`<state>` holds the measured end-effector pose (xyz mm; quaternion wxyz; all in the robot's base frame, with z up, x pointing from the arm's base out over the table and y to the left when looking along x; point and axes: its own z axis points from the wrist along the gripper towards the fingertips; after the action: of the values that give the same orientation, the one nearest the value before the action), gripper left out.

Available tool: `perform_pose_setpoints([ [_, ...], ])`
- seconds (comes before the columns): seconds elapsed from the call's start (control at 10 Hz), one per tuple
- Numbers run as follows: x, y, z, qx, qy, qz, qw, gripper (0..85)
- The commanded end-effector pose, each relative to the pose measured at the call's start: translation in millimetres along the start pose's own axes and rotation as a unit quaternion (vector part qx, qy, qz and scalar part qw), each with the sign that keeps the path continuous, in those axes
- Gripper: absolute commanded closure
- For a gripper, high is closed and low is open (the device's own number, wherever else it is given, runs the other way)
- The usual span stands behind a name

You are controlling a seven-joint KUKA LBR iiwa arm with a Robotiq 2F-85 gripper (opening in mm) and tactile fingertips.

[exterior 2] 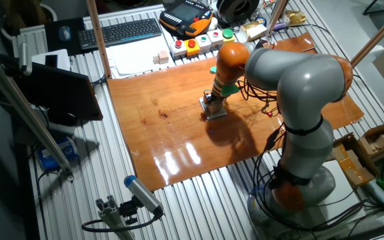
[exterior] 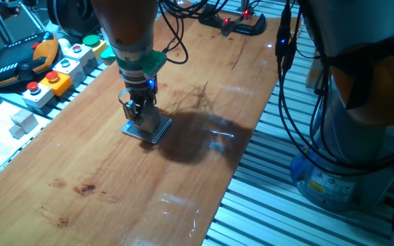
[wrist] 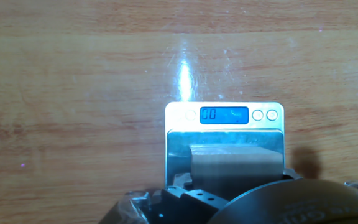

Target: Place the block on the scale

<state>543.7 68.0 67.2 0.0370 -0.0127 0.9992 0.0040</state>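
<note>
The gripper (exterior: 141,113) stood low over the scale (exterior: 157,131), which lay flat on the wooden table (exterior: 115,191). In the hand view the block (wrist: 235,171) sat on the plate, its edges square to the scale's (wrist: 225,134) sides, the blue display (wrist: 224,115) facing up toward the camera. The fingers gripped the block.

Two fixed cameras face the table (exterior: 115,198) from different angles; hand view looks down close.
</note>
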Motion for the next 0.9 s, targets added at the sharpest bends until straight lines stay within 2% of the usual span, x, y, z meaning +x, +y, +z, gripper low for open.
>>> perform_pose_setpoints([
  [0.0,0.0,-0.1,-0.1,-0.002,-0.001,0.003,1.000,20.7],
  [0.1,-0.1,-0.1,-0.1,-0.006,-0.002,0.007,1.000,15.7],
  [0.4,-0.4,0.8,-0.7,-0.009,0.001,0.006,1.000,15.7],
  [0.8,-1.3,-0.3,-5.2,-0.005,0.001,0.008,1.000,13.7],
])
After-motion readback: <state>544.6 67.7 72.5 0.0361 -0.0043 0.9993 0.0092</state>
